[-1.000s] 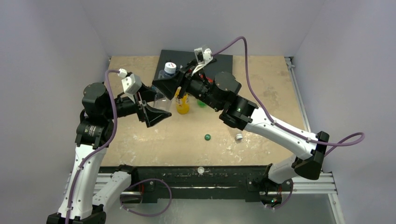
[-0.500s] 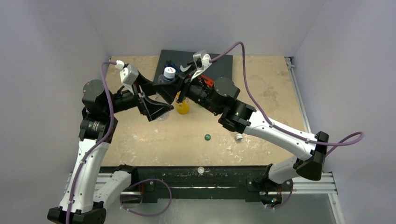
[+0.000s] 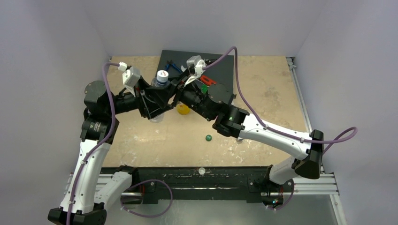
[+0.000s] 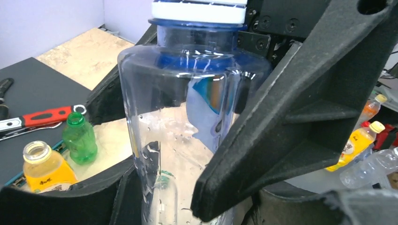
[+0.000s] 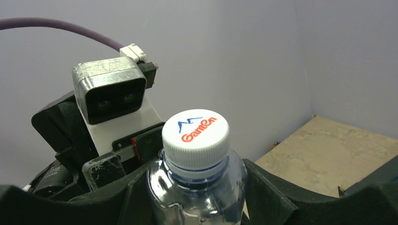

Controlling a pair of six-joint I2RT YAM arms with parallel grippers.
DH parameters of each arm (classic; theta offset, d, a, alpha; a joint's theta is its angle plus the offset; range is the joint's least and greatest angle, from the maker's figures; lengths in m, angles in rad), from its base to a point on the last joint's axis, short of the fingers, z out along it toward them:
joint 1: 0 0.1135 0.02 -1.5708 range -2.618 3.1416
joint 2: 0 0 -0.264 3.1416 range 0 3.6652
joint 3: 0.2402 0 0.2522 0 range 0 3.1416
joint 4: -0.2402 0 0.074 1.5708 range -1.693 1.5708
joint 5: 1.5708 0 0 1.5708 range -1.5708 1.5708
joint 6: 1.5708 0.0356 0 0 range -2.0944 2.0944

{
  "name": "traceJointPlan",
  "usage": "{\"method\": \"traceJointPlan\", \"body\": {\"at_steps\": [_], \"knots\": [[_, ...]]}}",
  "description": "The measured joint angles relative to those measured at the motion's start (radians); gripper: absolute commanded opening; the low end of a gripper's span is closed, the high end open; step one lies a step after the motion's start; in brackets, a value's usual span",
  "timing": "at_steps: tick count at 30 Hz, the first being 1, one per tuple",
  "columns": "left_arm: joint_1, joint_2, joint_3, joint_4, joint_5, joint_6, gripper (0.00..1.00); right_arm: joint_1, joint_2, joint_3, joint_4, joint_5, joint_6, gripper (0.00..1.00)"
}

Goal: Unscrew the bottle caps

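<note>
The big clear bottle (image 4: 178, 131) is upright in the air, high above the table (image 3: 272, 93). Its white cap (image 5: 195, 132) is on the neck. The left gripper (image 3: 158, 99) clasps the body of this bottle, with one finger on each side. The right gripper (image 5: 197, 178) comes from the other side. Its fingers (image 5: 136, 197) stand on both sides of the shoulder, below the cap, and it cannot be told if they press or are loose. The orange bottle (image 4: 44, 168) has no cap and stands on the table. The green bottle (image 4: 80, 140) is near it. A green cap (image 3: 208, 138) lies alone on the table, well apart.
</note>
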Motion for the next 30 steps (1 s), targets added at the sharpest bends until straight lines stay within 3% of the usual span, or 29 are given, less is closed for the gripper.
{"method": "traceJointPlan", "body": {"at_steps": [5,10,21,30], "knots": [[0.0,-0.003,0.0,-0.021,-0.016,0.035,0.4,0.008,-0.013,0.005,-0.037,0.079,-0.015,0.73],[0.0,-0.013,0.0,-0.092,-0.058,0.147,0.31,0.009,-0.011,0.123,-0.196,0.12,-0.018,0.73],[0.0,-0.034,0.0,-0.142,-0.156,0.297,0.29,0.009,0.017,0.337,-0.415,0.156,0.026,0.66],[0.0,-0.035,0.0,-0.172,-0.173,0.367,0.28,0.009,0.05,0.343,-0.49,0.153,0.042,0.57]]}}
